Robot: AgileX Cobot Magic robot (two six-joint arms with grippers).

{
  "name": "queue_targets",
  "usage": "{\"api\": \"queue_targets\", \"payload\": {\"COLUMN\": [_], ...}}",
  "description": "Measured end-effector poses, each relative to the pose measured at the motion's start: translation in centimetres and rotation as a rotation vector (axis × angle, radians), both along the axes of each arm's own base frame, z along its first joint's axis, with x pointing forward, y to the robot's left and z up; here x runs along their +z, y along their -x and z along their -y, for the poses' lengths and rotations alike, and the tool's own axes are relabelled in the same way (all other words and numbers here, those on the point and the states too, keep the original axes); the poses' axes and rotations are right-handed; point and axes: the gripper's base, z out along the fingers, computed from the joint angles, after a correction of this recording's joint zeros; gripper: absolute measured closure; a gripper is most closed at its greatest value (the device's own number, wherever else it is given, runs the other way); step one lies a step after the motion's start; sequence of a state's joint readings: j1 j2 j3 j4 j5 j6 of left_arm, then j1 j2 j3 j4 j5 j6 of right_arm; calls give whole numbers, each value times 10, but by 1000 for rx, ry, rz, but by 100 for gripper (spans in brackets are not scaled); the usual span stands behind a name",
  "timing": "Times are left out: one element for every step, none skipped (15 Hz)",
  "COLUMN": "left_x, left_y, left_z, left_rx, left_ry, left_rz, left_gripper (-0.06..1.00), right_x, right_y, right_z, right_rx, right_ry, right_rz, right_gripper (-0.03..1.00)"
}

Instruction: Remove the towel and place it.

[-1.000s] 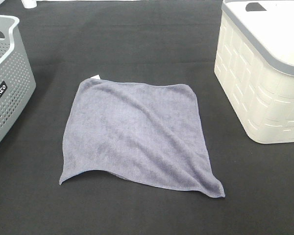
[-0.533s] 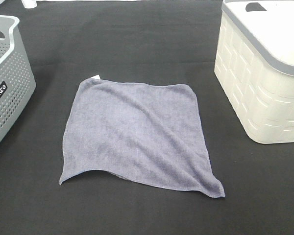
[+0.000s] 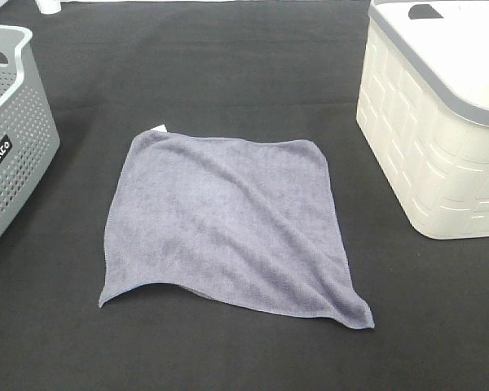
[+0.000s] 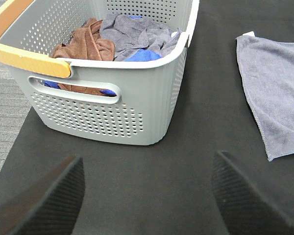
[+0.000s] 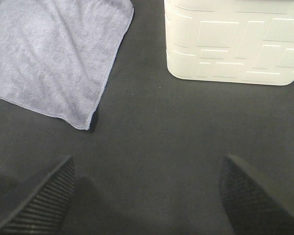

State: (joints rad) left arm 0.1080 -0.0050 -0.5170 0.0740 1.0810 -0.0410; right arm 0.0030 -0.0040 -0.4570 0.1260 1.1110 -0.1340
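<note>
Nothing has changed over the last second: the towel (image 3: 228, 230) lies flat and untouched on the black counter (image 3: 228, 65), between the grey perforated basket (image 3: 12, 122) and the white basket (image 3: 440, 130). My left gripper (image 4: 147, 196) and right gripper (image 5: 147, 196) hover with jaws spread wide, empty. I judge the pick has not started.

Matt fuzzy microfibre towel (image 3: 228, 224)
</note>
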Motion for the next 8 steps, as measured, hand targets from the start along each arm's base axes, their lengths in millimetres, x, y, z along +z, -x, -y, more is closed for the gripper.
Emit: {"api": "queue_targets", "payload": {"left_x": [0,0,0,0,0,0,0,0], "left_y": [0,0,0,0,0,0,0,0], "left_z": [0,0,0,0,1,1,1,2], "left_rx": [-1,-2,-1,-2,-3,-6,-8,-11], "left_ry": [2,2,4,7,9,14,17,22], "left_rz": [0,0,1,2,2,3,3,4], "left_gripper": [26,26,26,26,26,26,26,26], "right_x": [0,0,0,0,0,0,0,0], "right_y": [0,0,0,0,0,0,0,0], "right_z": [0,0,0,0,0,0,0,0], "right_rx": [1,1,1,1,1,1,1,1], "right_ry": [-2,-2,-2,-2,-2,-2,-2,-2], "right_rz": [0,0,0,0,0,0,0,0], "right_gripper": [19,19,19,19,19,19,19,19]}}
